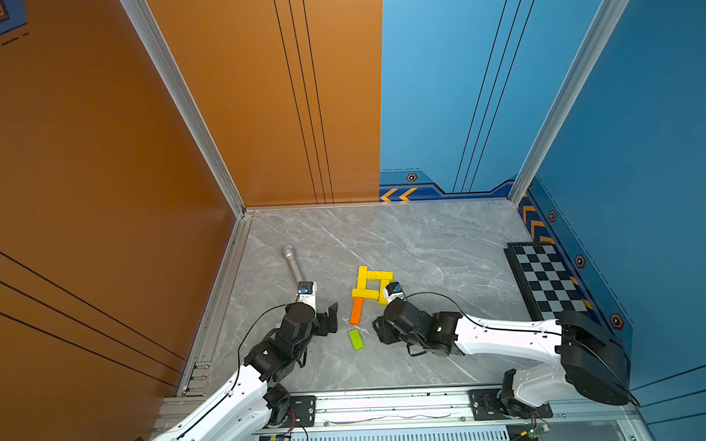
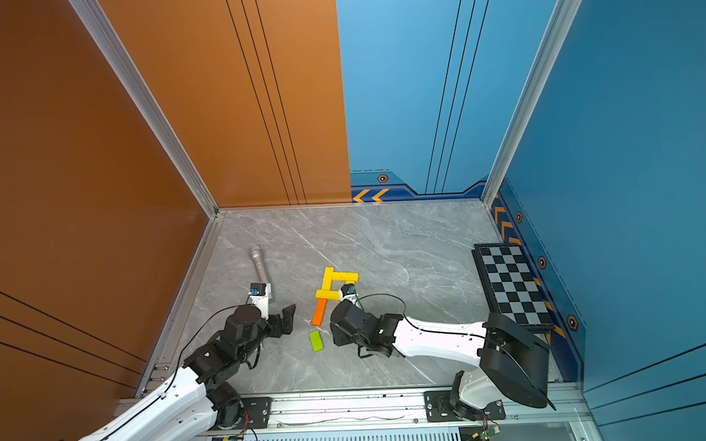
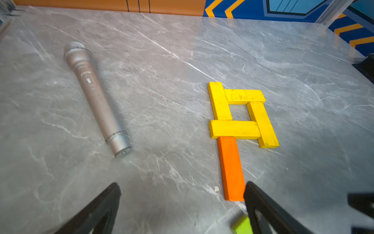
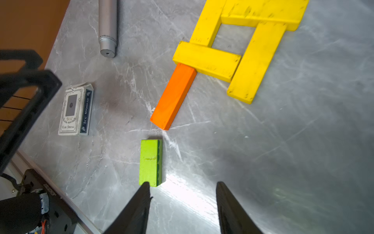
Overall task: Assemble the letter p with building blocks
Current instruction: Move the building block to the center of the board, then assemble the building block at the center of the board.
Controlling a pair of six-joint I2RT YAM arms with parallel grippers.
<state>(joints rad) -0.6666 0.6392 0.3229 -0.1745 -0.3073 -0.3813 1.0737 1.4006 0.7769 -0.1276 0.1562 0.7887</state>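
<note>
Fingers: both pairs are spread, with nothing between either pair.

Top views. The left gripper [image 1: 330, 316] sits low over the grey table [image 1: 425, 243], left of the orange bar [image 1: 356, 310]. The right gripper [image 1: 377, 329] is just right of the green bar [image 1: 356, 339]. The yellow loop [image 1: 379, 275], made of four bars, lies flat mid-table. The orange bar butts against its near-left corner and runs nearward as the stem of the letter p. The green bar lies nearer still, apart from the orange end and turned a little off its line. A microphone [image 1: 293, 264] lies far left, and a chequered board [image 1: 547, 279] lies along the right wall. Both top views show the same layout.

Left wrist. The black fingers [image 3: 105, 202] are wide apart over bare table. One fingertip overlaps the near end of the orange bar [image 3: 230, 168]; I cannot tell whether they touch. The green bar [image 3: 241, 225] shows only a corner. The microphone [image 3: 95, 97] has a small panel whose markings are unreadable.

Right wrist. The fingers [image 4: 141, 202] are parted, with one tip at the near end of the green bar [image 4: 149, 162]; contact is unclear. A card box [image 4: 75, 110] stands left of the bars, printed "BCG", "Club Special" and "92 Poker Size". Its contents are not visible.
</note>
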